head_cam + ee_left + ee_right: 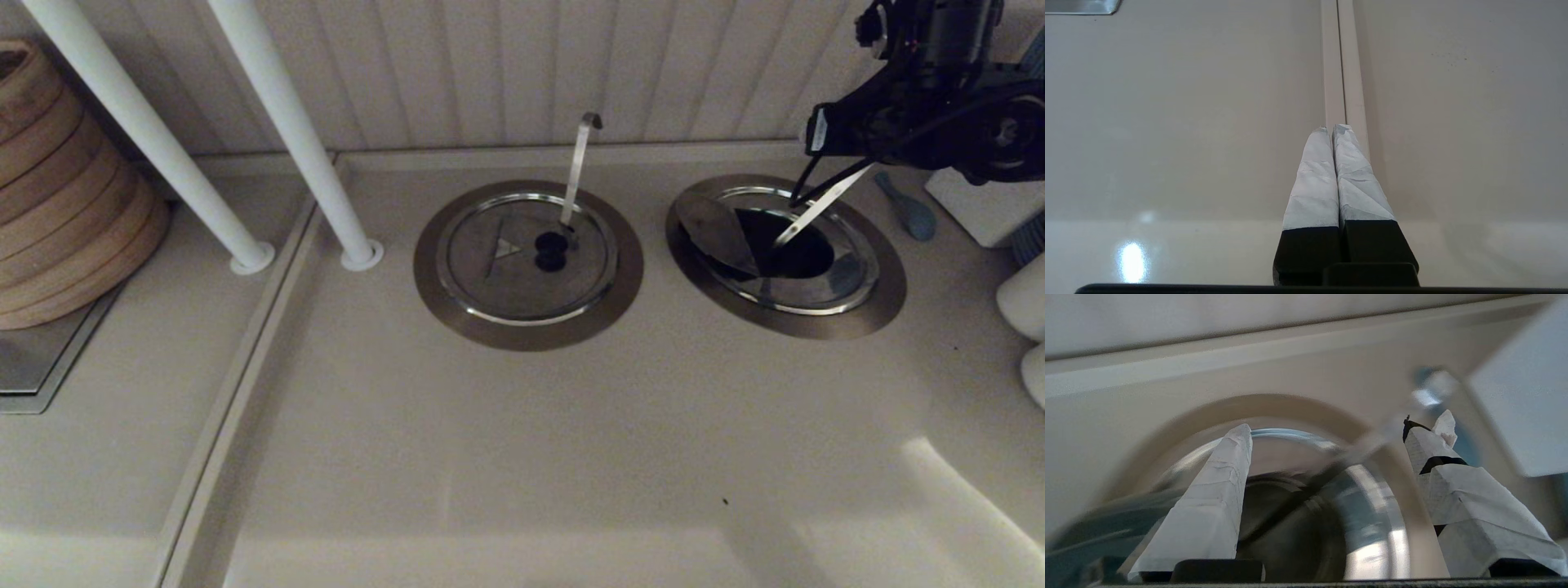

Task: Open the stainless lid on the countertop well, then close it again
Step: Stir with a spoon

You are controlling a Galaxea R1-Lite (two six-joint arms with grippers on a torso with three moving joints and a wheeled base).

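The countertop well (891, 296) is the right-hand ring, with a dark opening (790, 251) showing. Its stainless lid (717, 233) is folded up, one shiny half standing tilted at the well's left side; the black knob is not visible. The slanted ladle handle (820, 208) rises out of the hole toward my right gripper (820, 151), which hovers above the well's back right. In the right wrist view this gripper (1343, 424) is open, its fingers wide apart over the dark well (1290, 535) and holding nothing. My left gripper (1331, 127) is shut, empty, over the counter seam.
A twin ring with a closed lid (500, 282) and an upright hook-tipped handle (578, 163) lies left of the well. Two white poles (286, 122) and stacked bamboo steamers (57, 188) stand far left. A blue spoon (906, 208) and white containers (984, 204) crowd the right edge.
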